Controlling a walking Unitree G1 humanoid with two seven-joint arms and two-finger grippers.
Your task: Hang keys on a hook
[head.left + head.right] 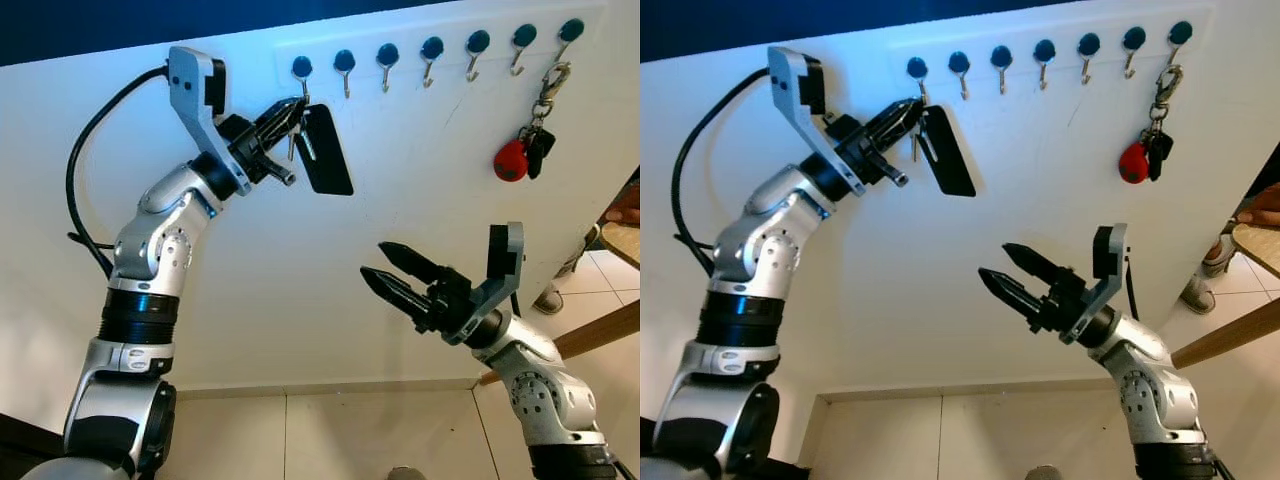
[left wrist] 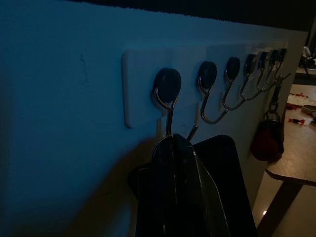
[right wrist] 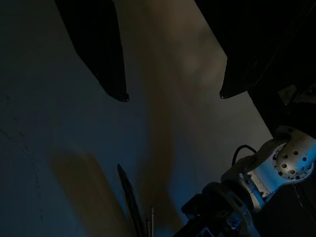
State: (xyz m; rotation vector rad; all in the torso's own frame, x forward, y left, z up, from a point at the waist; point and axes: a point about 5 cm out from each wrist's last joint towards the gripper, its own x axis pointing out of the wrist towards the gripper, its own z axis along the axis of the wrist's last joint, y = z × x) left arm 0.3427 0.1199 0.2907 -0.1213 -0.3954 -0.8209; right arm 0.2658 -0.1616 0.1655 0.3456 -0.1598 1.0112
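Left gripper (image 1: 288, 115) is right up at the leftmost hook (image 1: 302, 80) of the hook rail (image 1: 440, 40), fingers pinched on the keys (image 1: 322, 150), black fob dangling just below that hook. The hanging step is on: next, seat the ring over the hook, then release. Right gripper (image 1: 395, 268) waits well below the rail, fingers spread, empty.

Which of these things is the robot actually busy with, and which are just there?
In use: left gripper, shut on the keys; first hook.
Just there: right gripper, open and empty; red keys on the last hook; table.
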